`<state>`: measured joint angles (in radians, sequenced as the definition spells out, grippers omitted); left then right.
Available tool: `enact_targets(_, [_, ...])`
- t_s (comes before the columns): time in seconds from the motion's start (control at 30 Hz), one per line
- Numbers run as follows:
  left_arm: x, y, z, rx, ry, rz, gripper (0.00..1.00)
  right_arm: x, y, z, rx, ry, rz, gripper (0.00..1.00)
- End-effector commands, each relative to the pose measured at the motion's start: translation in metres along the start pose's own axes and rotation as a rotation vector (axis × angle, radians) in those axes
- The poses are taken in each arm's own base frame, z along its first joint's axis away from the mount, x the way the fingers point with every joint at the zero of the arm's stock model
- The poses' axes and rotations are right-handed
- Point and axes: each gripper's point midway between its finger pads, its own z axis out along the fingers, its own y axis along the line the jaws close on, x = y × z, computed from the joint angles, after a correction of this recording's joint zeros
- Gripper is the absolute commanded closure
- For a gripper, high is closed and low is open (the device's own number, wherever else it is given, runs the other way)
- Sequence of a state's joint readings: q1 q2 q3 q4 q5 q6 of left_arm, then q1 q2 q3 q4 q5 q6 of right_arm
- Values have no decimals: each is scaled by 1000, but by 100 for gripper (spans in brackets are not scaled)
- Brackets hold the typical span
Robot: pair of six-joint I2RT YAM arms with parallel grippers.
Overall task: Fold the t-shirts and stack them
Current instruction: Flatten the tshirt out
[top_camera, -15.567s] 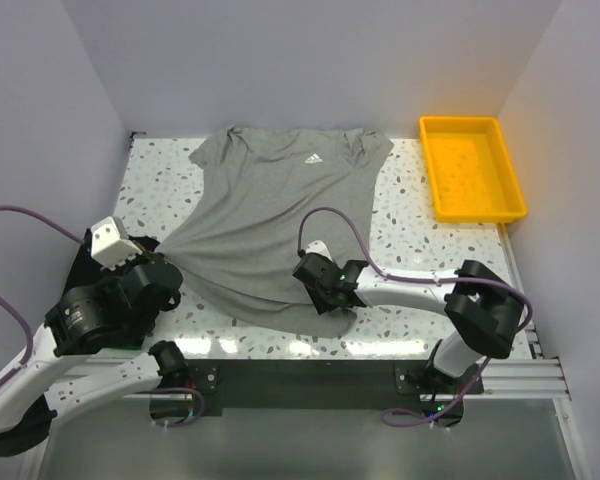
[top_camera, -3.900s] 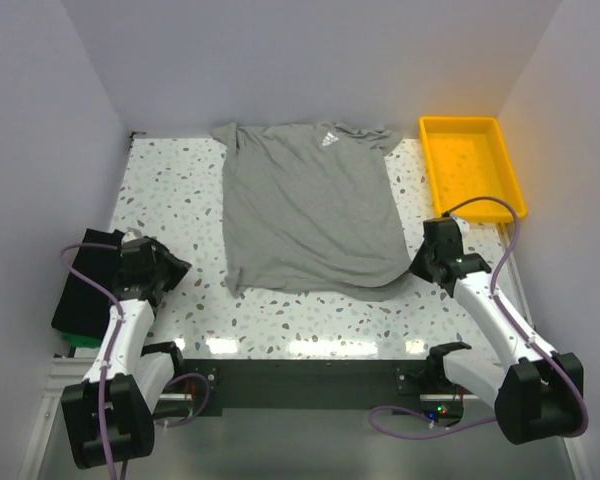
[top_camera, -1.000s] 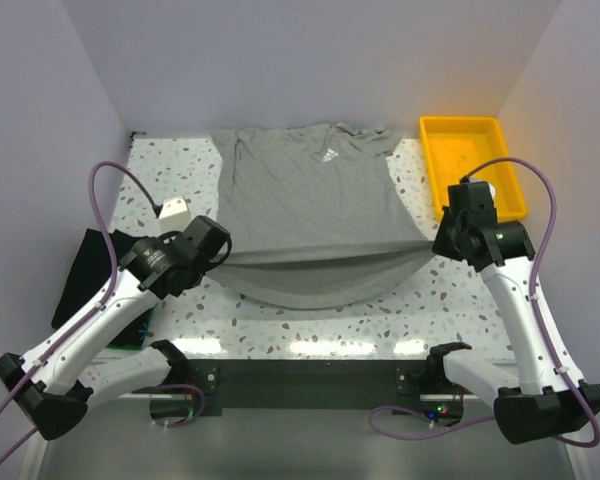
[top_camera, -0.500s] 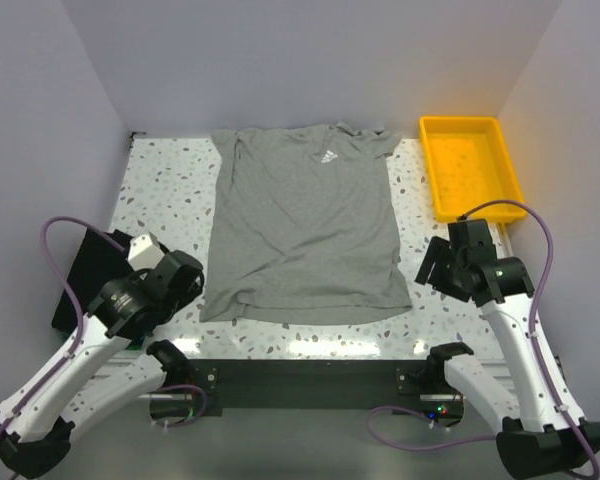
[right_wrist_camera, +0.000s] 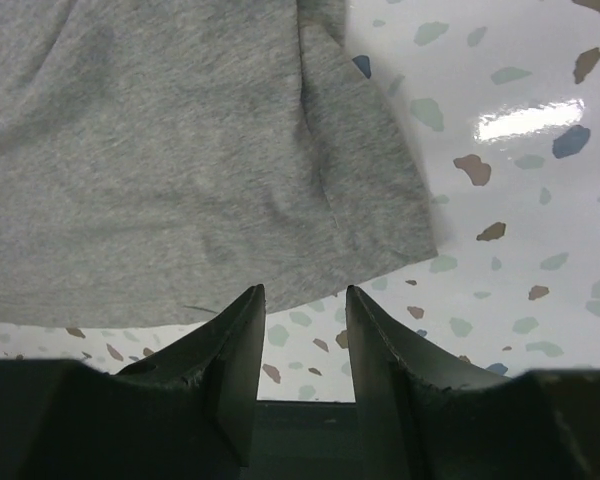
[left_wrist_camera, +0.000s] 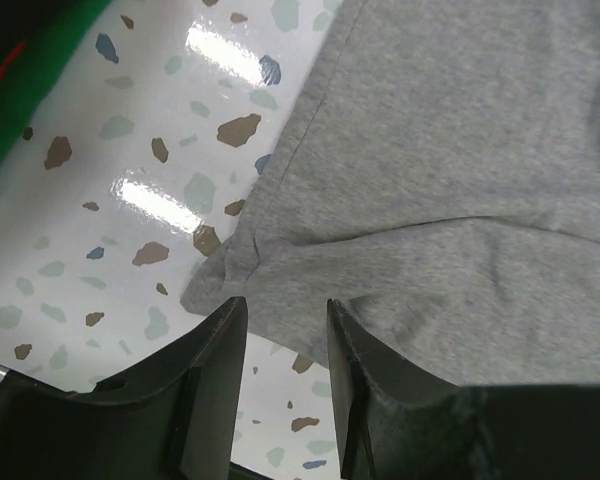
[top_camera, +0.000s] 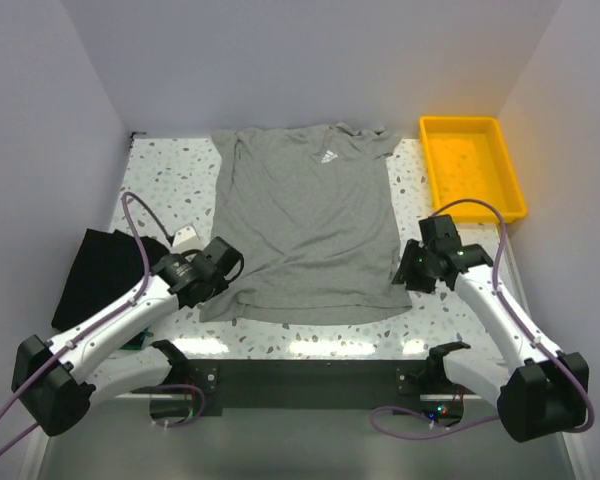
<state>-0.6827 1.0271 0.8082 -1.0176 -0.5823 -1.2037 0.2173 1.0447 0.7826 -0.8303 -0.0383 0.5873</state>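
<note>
My left claw [left_wrist_camera: 282, 305] and right claw [right_wrist_camera: 303, 292] are spread and empty. I should pinch the grey shirt's [top_camera: 305, 225] near corners evenly, then fold toward the far side.

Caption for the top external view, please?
Grey t-shirt spread on the table; left hand and right hand open at its near corners.

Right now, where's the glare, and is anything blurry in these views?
Top external: light reflections streak the terrazzo table near its front edge; grey t-shirt evenly lit, sharp. Left wrist: two glare patches on the table beside the shirt's corner. Right wrist: one glare patch right of the shirt, whose edge there looks soft.
</note>
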Motion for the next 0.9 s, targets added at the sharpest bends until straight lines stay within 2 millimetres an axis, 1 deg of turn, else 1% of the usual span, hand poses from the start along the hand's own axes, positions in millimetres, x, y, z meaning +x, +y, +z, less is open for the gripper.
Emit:
enact_targets(0.0, [8, -11, 15, 48, -7, -86, 58, -8, 13, 16, -26, -57, -6, 58])
enact_targets(0.07, [14, -9, 21, 34, -1, -117, 59, -4, 9, 25, 9, -60, 6, 57])
enact_targets(0.1, [20, -3, 26, 12, 5, -130, 59, 2, 4, 31, 19, -54, 17, 57])
enact_targets(0.17, [23, -1, 30, 6, 3, -145, 59, 5, -2, 35, 33, -70, 46, 55])
enact_targets(0.2, [27, 4, 34, -5, 3, -159, 59, 7, -7, 40, 40, -81, 53, 55])
enact_targets(0.27, [29, 1, 37, 16, 0, -177, 59, 9, -7, 44, 32, -88, 61, 53])
enact_targets(0.3, [31, 4, 39, 24, -1, -182, 59, 9, -8, 47, 31, -97, 64, 52])
enact_targets(0.37, [30, -6, 42, 73, -5, -199, 58, 7, -7, 49, 25, -107, 63, 51])
enact_targets(0.47, [28, -6, 46, 75, -14, -194, 56, 2, -3, 54, 14, -120, 65, 51])
enact_targets(0.5, [28, -5, 49, 66, -13, -184, 56, 3, -4, 59, 15, -115, 71, 52])
enact_targets(0.57, [28, -9, 52, 80, -6, -190, 56, 6, -1, 64, 6, -101, 75, 52])
enact_targets(0.6, [29, -6, 55, 74, -3, -179, 56, 9, -3, 68, 13, -89, 73, 53])
enact_targets(0.67, [30, -8, 58, 84, 4, -189, 56, 15, -8, 73, 33, -67, 68, 56])
enact_targets(0.7, [32, -5, 60, 77, 9, -187, 56, 18, -12, 74, 47, -57, 67, 58])
enact_targets(0.73, [33, -5, 61, 79, 13, -190, 56, 20, -13, 73, 53, -53, 66, 64])
enact_targets(0.8, [38, 0, 65, 63, 24, -190, 56, 27, -20, 72, 72, -37, 64, 66])
enact_targets(0.87, [43, 5, 68, 40, 37, -200, 57, 31, -24, 70, 85, -28, 60, 72])
